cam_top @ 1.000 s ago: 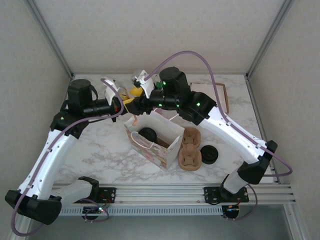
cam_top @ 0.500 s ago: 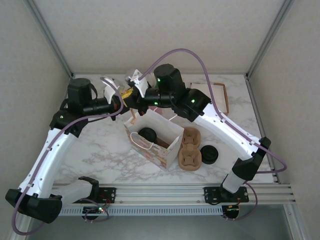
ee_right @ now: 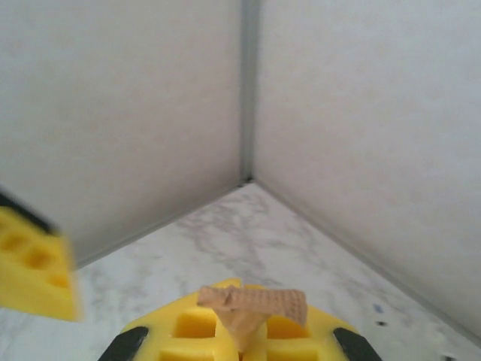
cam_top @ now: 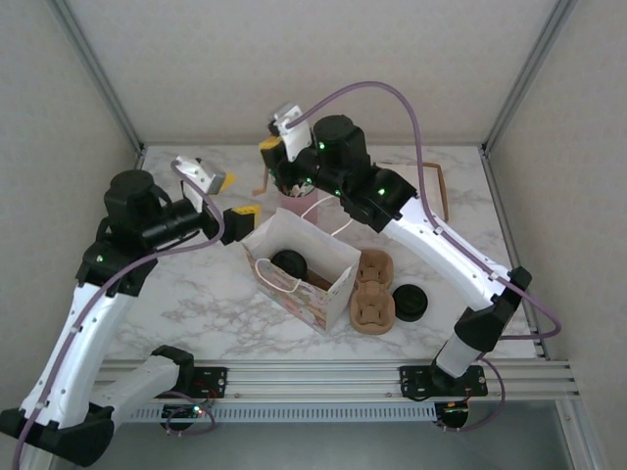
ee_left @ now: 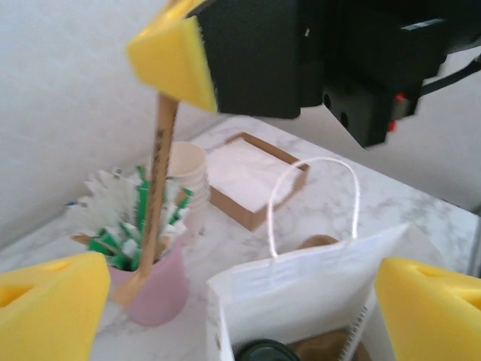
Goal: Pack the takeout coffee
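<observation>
The white paper bag [cam_top: 294, 294] looks matt and smooth; inside it, the takeout coffee [cam_top: 288, 262] has a smooth round black plastic lid. Beside the bag, the brown moulded-pulp cup carrier [cam_top: 372, 308] looks rough and dull. Behind the bag, the flat brown paper-wrapped stirrer [ee_left: 155, 188] is printed and matt.

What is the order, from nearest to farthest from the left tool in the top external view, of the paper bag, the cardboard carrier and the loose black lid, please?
1. Paper bag, just right of the left tool.
2. Cardboard carrier, beyond the bag's right side.
3. Loose black lid, farthest right.
</observation>
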